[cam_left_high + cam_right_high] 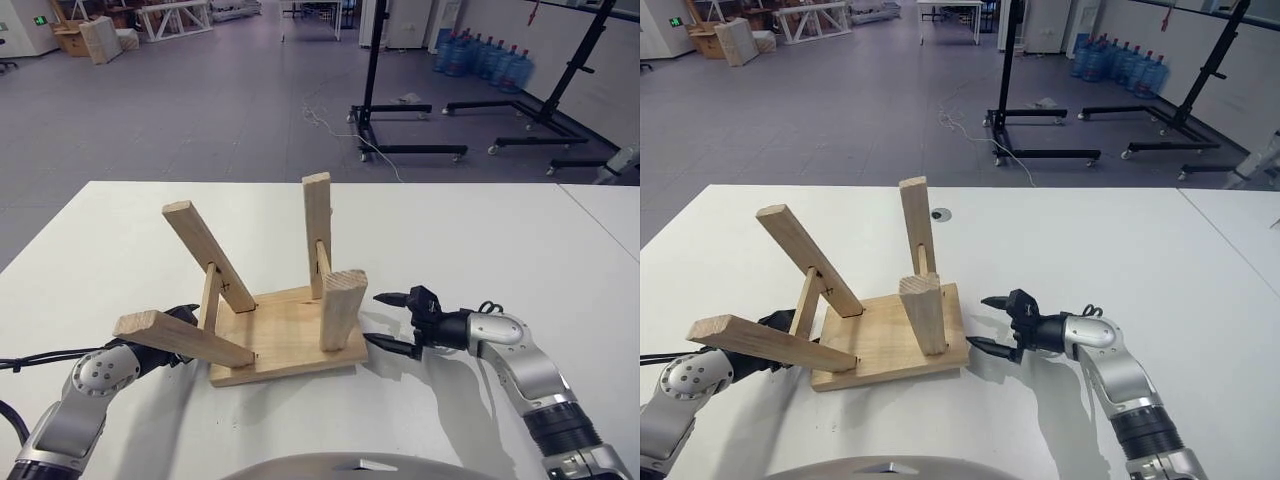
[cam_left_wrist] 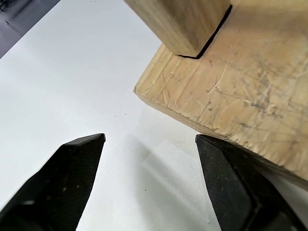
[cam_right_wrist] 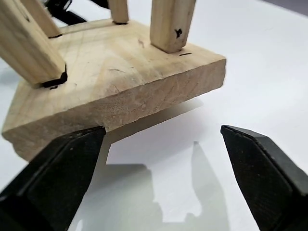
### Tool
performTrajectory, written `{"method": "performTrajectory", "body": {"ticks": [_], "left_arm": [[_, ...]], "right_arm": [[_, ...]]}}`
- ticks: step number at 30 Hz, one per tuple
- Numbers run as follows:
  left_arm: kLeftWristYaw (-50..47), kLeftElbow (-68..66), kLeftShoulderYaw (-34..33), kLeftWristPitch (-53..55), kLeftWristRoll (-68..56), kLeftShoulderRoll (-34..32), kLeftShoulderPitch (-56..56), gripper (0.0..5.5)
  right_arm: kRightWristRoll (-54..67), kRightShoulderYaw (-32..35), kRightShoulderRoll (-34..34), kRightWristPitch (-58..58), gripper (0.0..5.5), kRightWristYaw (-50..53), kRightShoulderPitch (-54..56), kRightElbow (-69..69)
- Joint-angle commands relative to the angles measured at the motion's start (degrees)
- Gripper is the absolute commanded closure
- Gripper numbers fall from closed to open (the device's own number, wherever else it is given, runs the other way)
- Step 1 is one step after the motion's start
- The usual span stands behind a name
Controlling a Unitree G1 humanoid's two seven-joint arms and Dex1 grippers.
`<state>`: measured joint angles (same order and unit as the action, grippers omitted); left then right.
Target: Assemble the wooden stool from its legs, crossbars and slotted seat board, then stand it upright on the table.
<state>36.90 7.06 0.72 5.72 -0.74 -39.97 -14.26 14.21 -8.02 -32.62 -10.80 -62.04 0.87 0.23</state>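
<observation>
Stool (image 1: pixel 285 345) upside down on the table (image 1: pixel 480 240)
Head view: its seat board (image 1: pixel 290 330) lies flat, legs (image 1: pixel 318 225) up, right gripper (image 1: pixel 373 318) open just beside the edge. Left wrist: left gripper (image 2: pixel 150 138) open at a board corner. Right wrist: board's side close to the open fingers (image 3: pixel 53 168).

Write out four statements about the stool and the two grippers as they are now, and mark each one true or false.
1. The seat board lies flat on the table with its legs pointing up. True.
2. The right gripper is shut on a leg. False: it is open beside the board's right edge and holds nothing.
3. All four legs stand straight. False: the far-left leg and the near-left leg tilt toward the robot's left.
4. The left gripper is open at a corner of the board. True.
</observation>
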Motion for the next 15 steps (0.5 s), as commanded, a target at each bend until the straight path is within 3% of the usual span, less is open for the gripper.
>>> {"method": "performTrajectory", "body": {"ticks": [1,9,15], "left_arm": [[1.50,-2.18,3.48,0.44,1.88,0.30,-1.93,2.04],[2.58,-1.39,1.26,-1.22,1.19,-2.72,-4.19,2.04],[12.52,6.50,-12.73,-5.24,-3.37,-13.77,-16.64,2.04]], "right_arm": [[-0.27,-1.03,-2.73,-0.70,1.05,-2.50,-0.22,-0.01],[0.10,0.82,-3.97,1.17,1.05,-2.88,-0.50,2.10],[11.43,7.03,-6.77,-0.10,1.05,-10.34,-4.90,-5.19]]}}
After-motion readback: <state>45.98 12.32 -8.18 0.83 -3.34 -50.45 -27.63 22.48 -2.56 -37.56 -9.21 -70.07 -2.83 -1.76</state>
